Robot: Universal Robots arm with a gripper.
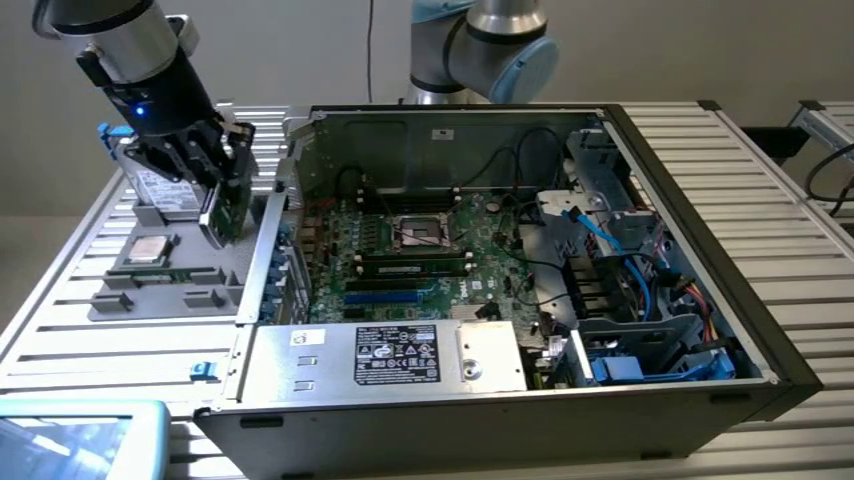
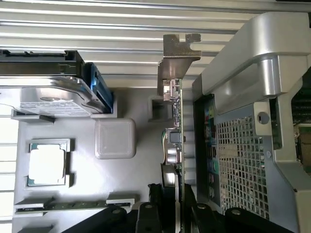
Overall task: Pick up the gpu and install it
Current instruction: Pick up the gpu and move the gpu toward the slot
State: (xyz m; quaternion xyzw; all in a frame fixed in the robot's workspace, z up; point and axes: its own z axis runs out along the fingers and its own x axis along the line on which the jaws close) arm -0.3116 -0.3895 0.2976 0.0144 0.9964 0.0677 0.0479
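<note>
One grey tray [image 1: 160,300] at exterior view's left: one hard drive [image 1: 167,190], one CPU [image 1: 147,250]. One gripper [image 1: 214,195], jaws partly closed, clamping one gpu [image 1: 227,220] upright on edge, between hard drive and case wall. Further right: one open case [image 1: 694,160], one motherboard [image 1: 414,265] inside, one power supply [image 1: 387,355].

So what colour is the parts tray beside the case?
Grey; the parts tray shows best in the wrist view.

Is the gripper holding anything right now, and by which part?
Yes: the gripper holds the gpu on edge, its fingers clamped across the card's two faces at the end away from the metal bracket.
</note>
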